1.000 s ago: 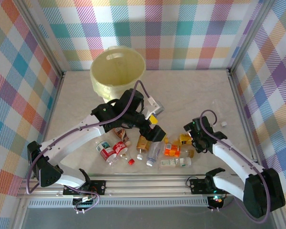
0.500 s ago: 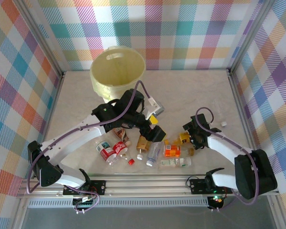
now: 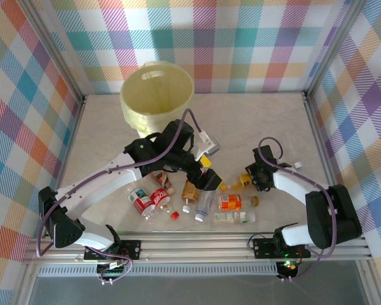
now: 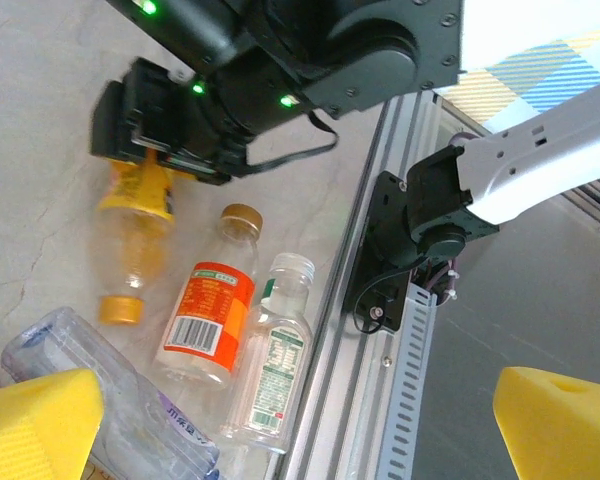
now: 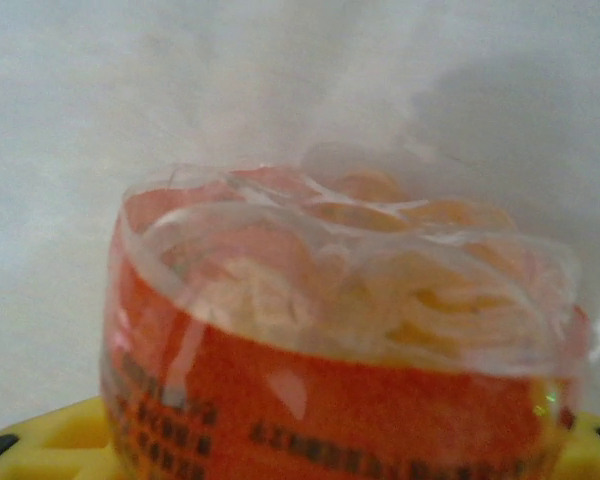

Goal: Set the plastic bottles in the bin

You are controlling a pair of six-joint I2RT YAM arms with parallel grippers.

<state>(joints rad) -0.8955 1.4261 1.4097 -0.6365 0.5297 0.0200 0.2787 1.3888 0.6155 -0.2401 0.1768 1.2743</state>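
The bin (image 3: 156, 95) is a pale-yellow bucket at the back left. Several plastic bottles lie near the table's front edge: a red-labelled one (image 3: 140, 202), a brown one (image 3: 190, 190), an orange-labelled one (image 3: 230, 202) (image 4: 208, 320) and a green-labelled one (image 3: 232, 217) (image 4: 275, 355). My right gripper (image 3: 249, 180) (image 4: 160, 140) (image 5: 320, 445) is closing on the base end of a yellow-orange bottle (image 4: 135, 240) (image 5: 340, 300) lying on the table. My left gripper (image 3: 206, 175) (image 4: 300, 430) hovers open over the pile, holding nothing.
A red cap (image 3: 175, 215) sits on the red-labelled bottle and a small white piece (image 3: 298, 165) sits to the right. The metal rail (image 4: 340, 400) runs along the table's near edge. Checked walls close in the left, right and back sides.
The right gripper came down onto the yellow-orange bottle and is closing its jaws on it, its elbow swinging left. The left arm has barely moved.
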